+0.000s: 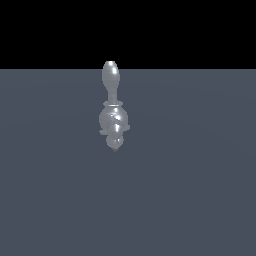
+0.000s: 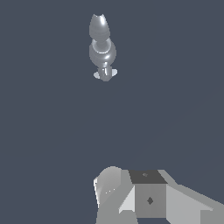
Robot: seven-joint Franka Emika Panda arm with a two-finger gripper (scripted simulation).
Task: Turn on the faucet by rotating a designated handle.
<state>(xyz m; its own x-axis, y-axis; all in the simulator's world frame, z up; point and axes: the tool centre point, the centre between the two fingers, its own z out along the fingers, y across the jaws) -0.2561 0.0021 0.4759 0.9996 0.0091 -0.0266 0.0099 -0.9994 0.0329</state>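
Observation:
A shiny grey metal faucet [image 1: 114, 117] stands alone on the flat grey floor in the middle of the exterior view. It has a round body, a long rounded lobe [image 1: 110, 76] rising from its top, and a short stub [image 1: 116, 142] at its near foot. Which part is the handle I cannot tell. In the wrist view the faucet [image 2: 102, 51] is small and far off on a pale base disc [image 2: 105, 74]. Grey blocky parts of my gripper [image 2: 131, 192] fill the lower edge of the wrist view, well apart from the faucet. Its jaws are not clearly shown. The arm does not show in the exterior view.
A flat, even grey floor [image 1: 190, 190] stretches all around the faucet. A black background lies behind it in the exterior view.

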